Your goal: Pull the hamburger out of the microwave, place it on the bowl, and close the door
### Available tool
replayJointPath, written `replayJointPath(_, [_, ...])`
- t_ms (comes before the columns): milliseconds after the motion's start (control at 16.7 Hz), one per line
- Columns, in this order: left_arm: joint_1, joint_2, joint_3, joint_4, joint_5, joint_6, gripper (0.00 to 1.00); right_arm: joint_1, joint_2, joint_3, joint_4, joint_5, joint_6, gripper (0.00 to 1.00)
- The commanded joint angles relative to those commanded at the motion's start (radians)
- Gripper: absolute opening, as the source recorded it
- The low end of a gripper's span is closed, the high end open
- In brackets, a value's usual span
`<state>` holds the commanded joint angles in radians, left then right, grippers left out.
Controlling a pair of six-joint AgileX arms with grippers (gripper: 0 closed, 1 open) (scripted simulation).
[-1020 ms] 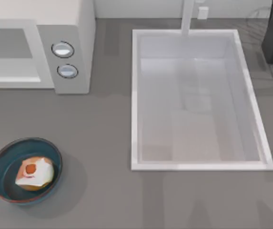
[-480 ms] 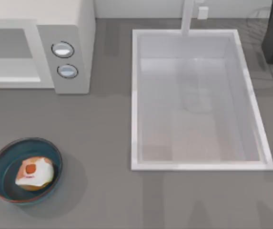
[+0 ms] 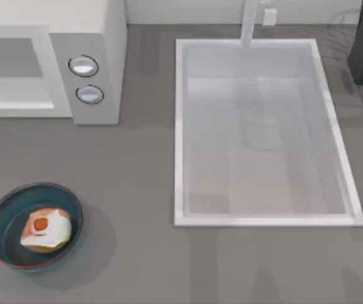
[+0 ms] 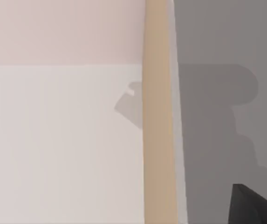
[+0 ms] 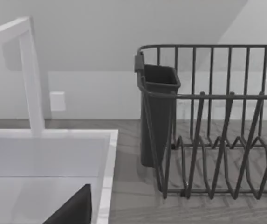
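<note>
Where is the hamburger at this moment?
In the top view, the hamburger lies inside the bowl at the table's front left, below the microwave.

A dark, angular wedge of the left gripper point(image 4: 256, 207) juts into the corner of the left wrist view, its upper edge slanting. A blocky, stepped shadow lies just ahead of it. A similar dark wedge of the right gripper point(image 5: 72, 210) rises at the edge of the right wrist view, tapering to a point. That wrist is held about level, facing forward rather than down.
</note>
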<state>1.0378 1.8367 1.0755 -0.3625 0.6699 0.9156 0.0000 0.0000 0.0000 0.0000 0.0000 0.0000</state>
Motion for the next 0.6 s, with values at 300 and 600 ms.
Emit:
replayJointPath(300, [-0.063, -0.107, -0.118, 0.059, -0.032, -0.068, 0.0, 0.0, 0.0, 0.0, 0.0, 0.0, 0.0, 1.0])
replayJointPath(600, [-0.168, -0.288, -0.347, 0.161, -0.084, -0.183, 0.0, 0.0, 0.0, 0.0, 0.0, 0.0, 0.0, 1.0])
